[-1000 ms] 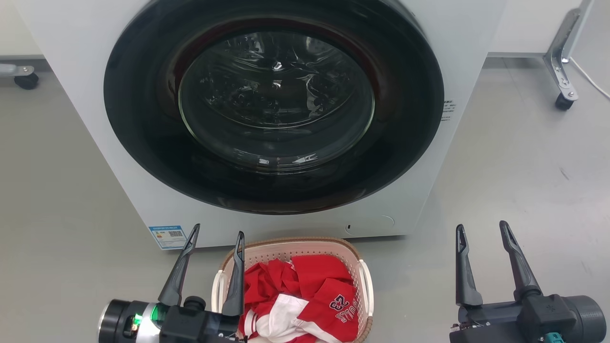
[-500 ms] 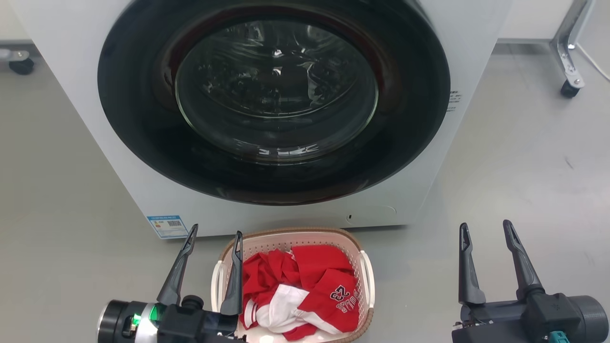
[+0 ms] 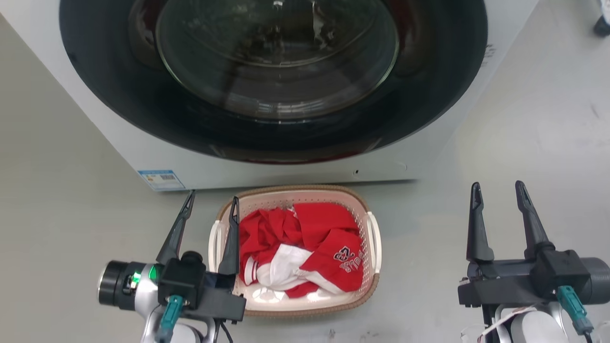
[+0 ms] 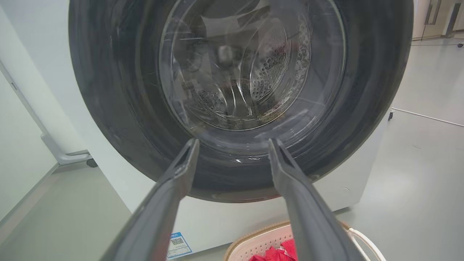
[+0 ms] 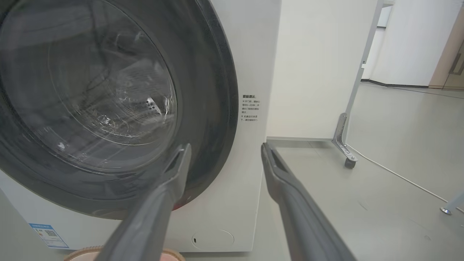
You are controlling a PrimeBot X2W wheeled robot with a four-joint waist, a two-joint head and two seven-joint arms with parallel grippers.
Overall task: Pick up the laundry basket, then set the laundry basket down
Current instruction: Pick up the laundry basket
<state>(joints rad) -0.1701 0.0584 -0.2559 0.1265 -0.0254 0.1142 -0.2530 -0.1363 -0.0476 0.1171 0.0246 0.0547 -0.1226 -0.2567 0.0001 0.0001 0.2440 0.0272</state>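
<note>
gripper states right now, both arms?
Left gripper: open, holding nothing.
Right gripper: open, holding nothing.

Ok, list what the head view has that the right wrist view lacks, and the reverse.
Head view adds: the red and white jersey in the laundry basket, its white handles, the open left pincer. Right wrist view adds: a white panel with a metal bracket, a cable across the floor. Shared: the washing machine door, its blue label, the basket's brown rim, the open right pincer.
</note>
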